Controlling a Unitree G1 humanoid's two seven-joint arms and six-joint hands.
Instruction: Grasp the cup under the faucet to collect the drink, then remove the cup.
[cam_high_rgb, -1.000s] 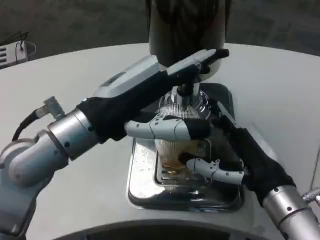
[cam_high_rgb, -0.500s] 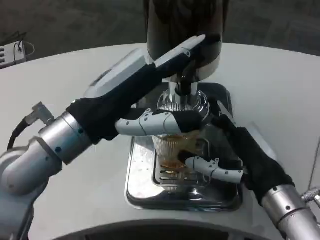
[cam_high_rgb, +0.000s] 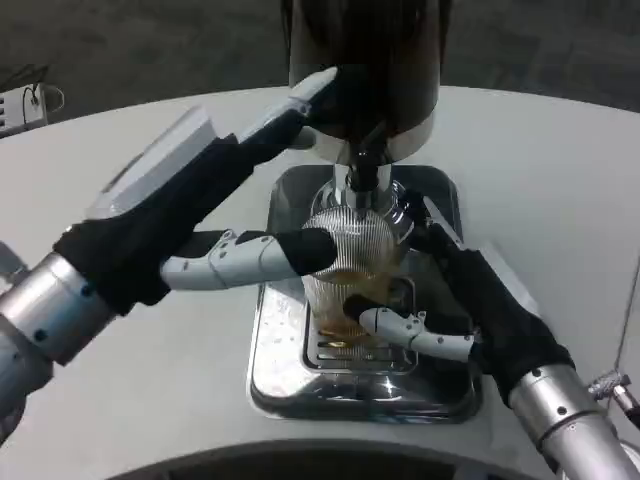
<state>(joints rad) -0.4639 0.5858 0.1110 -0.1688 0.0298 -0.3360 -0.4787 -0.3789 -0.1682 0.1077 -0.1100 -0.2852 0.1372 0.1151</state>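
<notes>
The right hand (cam_high_rgb: 455, 300) grips the ribbed cup (cam_high_rgb: 352, 270) under the faucet (cam_high_rgb: 365, 165). The left hand (cam_high_rgb: 215, 200) hovers beside it, fingers apart, apparently touching nothing.

A round white table (cam_high_rgb: 560, 170) takes up most of the view, its far edge curving against a dark grey carpeted floor (cam_high_rgb: 140, 45). At the far left edge, beyond the tabletop, lies a small pale device with thin black cables (cam_high_rgb: 25, 100) looping off it; it is too blurred to make out further
</notes>
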